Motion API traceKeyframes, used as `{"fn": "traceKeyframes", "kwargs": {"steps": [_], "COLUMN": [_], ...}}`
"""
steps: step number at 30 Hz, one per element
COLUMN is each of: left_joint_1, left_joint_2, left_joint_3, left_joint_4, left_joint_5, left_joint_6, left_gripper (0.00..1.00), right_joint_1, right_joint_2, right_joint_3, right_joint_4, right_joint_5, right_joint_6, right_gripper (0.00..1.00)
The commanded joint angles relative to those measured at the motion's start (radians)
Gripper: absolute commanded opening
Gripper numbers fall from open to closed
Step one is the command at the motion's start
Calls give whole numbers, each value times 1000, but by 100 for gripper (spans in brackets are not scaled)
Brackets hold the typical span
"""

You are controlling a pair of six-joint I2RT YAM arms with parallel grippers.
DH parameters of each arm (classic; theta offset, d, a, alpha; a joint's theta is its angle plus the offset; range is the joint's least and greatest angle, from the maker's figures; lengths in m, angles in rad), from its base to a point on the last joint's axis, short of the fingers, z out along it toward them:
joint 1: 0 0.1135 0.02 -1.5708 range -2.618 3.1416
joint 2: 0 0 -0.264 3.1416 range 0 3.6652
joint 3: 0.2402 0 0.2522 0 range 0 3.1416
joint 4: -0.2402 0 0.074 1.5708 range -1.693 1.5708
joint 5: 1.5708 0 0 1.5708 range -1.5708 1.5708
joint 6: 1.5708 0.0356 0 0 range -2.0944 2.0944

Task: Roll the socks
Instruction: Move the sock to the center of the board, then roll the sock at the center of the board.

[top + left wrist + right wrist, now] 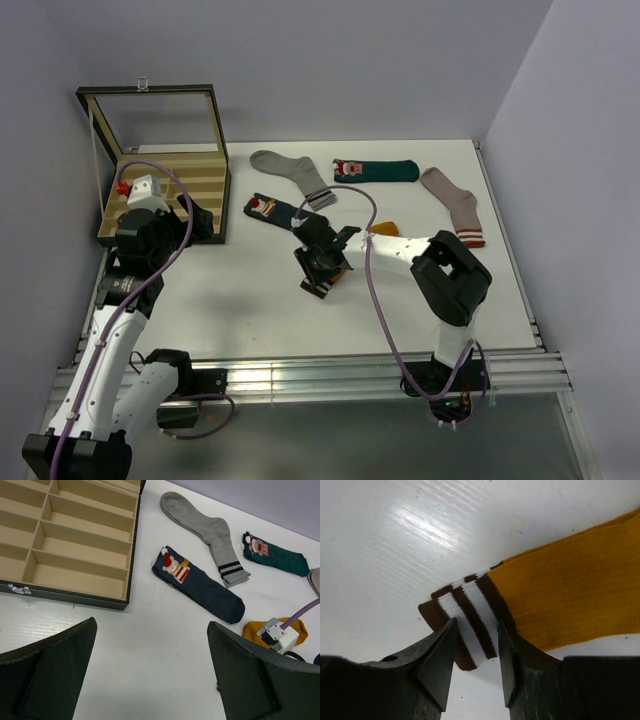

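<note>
So far nothing is rolled: the left gripper (152, 672) hangs spread and empty near the compartment box (160, 190), the navy sock (200, 583) and teal sock (376, 170) lie flat, and the right gripper (476, 652) is part open over the mustard sock (570, 590) at its striped cuff mid-table.

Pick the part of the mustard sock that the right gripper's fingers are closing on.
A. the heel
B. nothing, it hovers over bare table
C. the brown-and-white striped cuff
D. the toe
C: in the right wrist view the right gripper has its fingertips on either side of the striped cuff of the mustard sock, nearly pinching it.
</note>
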Motion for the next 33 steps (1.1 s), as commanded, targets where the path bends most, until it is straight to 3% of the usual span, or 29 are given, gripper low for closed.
{"fn": "traceKeyframes", "kwargs": {"steps": [1,10,18,33], "left_joint_1": [-5,-4,-4,-4], "left_joint_2": [7,21,24,25], "left_joint_3": [3,7,7,6], "left_joint_4": [28,25,24,24], "left_joint_5": [3,12,16,15], "left_joint_6": [6,5,5,3], "left_gripper": [99,100,99,99], "right_joint_1": [27,127,228,246], "right_joint_2": [-17,-168,-156,-68], "right_joint_3": [69,-13,-62,-56], "right_joint_4": [1,14,27,24], "right_joint_5": [15,141,191,317], "right_joint_6": [-5,-100,-172,-206], "right_gripper": [46,45,44,44]}}
